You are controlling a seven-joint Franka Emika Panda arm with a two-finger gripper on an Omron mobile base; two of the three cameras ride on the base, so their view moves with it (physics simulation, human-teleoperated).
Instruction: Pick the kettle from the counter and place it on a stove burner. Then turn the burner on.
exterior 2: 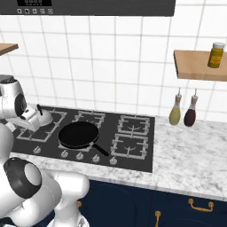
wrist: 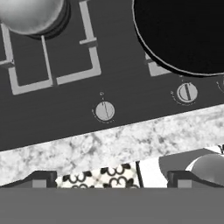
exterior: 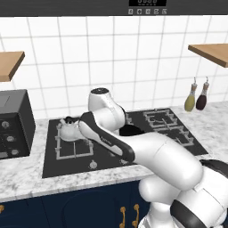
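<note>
The silvery-white kettle [exterior: 69,130] [exterior 2: 42,116] [wrist: 30,15] sits on the large grey grate of the left stove burner [exterior: 73,144] [exterior 2: 37,128] [wrist: 52,57]. My gripper [wrist: 111,179] hangs over the stove's front edge, in front of the kettle, and is open. Its fingertips [wrist: 43,178] stand wide apart with nothing between them. Just ahead of them a round grey knob [wrist: 105,110] [exterior: 93,164] lies below the kettle's burner, and a second knob [wrist: 187,92] lies to its right. The marble counter edge [wrist: 109,142] runs under the hand. In the right base view the hand [exterior 2: 27,119] is beside the kettle.
A black frying pan [exterior 2: 79,134] [wrist: 183,35] [exterior: 131,130] rests on the middle grates, handle toward the front. Two bottles [exterior 2: 182,111] [exterior: 196,99] stand on the counter right of the stove. A dark toaster oven [exterior: 13,122] sits at the left. Wooden shelves hang on both sides.
</note>
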